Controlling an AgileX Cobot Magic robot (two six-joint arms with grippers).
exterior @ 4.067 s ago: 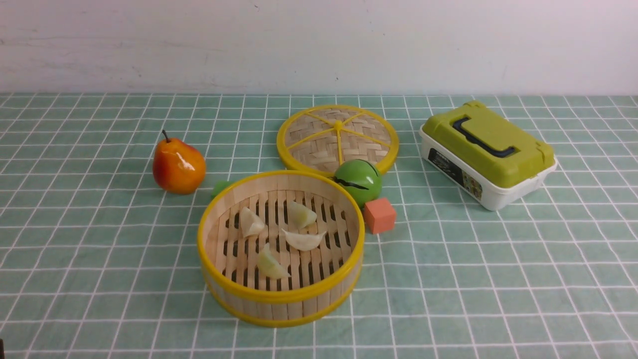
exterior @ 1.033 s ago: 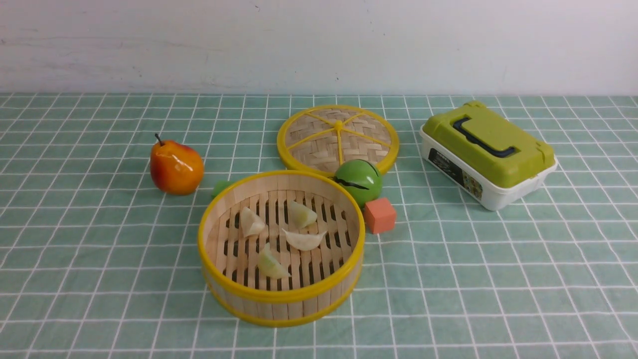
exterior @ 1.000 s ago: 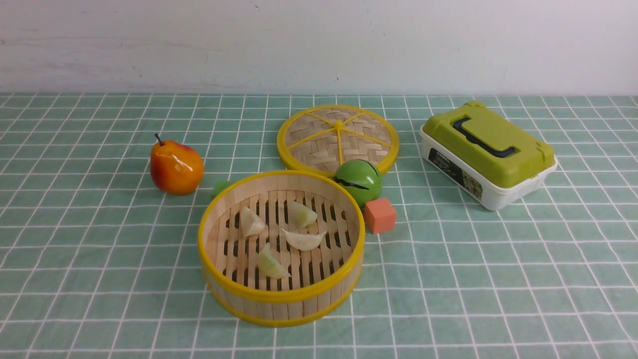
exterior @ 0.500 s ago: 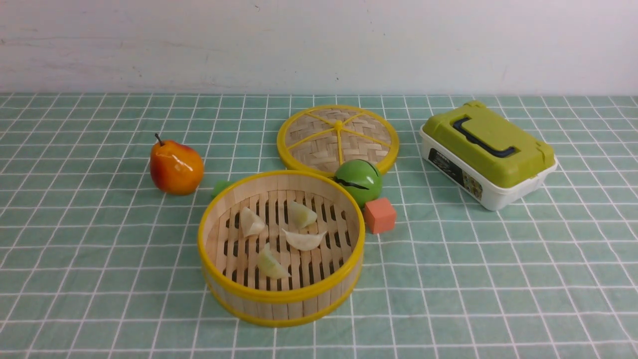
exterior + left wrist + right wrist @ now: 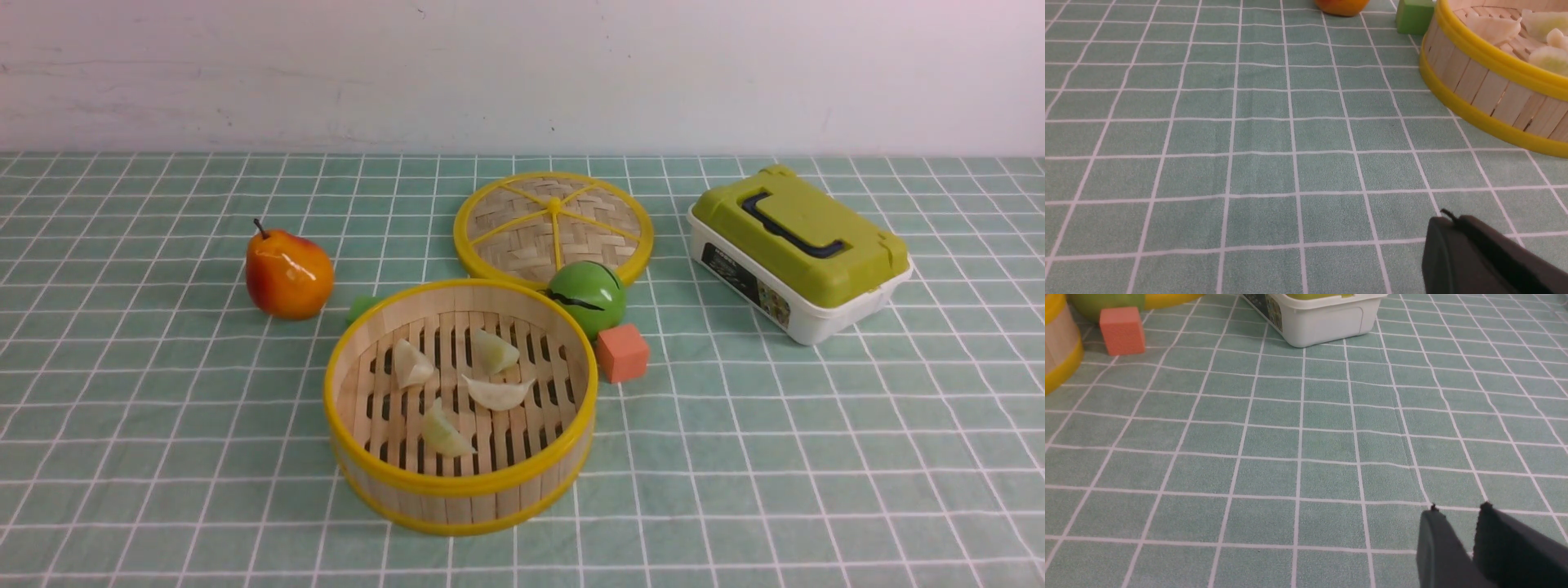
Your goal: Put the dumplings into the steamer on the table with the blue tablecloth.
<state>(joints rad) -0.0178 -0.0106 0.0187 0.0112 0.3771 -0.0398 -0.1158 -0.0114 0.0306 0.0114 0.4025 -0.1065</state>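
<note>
The round bamboo steamer (image 5: 461, 490) with yellow rims stands in the middle of the table, which is covered by the blue tablecloth (image 5: 816, 457). Several pale dumplings (image 5: 498, 394) lie on its slatted floor. Neither gripper shows in the front view. In the left wrist view my left gripper (image 5: 1447, 218) is shut and empty over bare cloth. The steamer (image 5: 1486, 81) and its dumplings (image 5: 1551, 59) are well ahead of it. In the right wrist view my right gripper (image 5: 1458, 508) is open by a narrow gap with nothing in it, far from the steamer wall (image 5: 1057, 347).
A pear (image 5: 290, 273) stands left of the steamer with a small green block (image 5: 359, 308) beside it. Behind are a flat woven lid (image 5: 553, 224), a green ball (image 5: 586, 296) and an orange cube (image 5: 622, 353). A green-lidded white box (image 5: 800, 249) sits at the right.
The pear sits slightly further left than four seconds ago. Over the last second nothing has moved in the front view.
</note>
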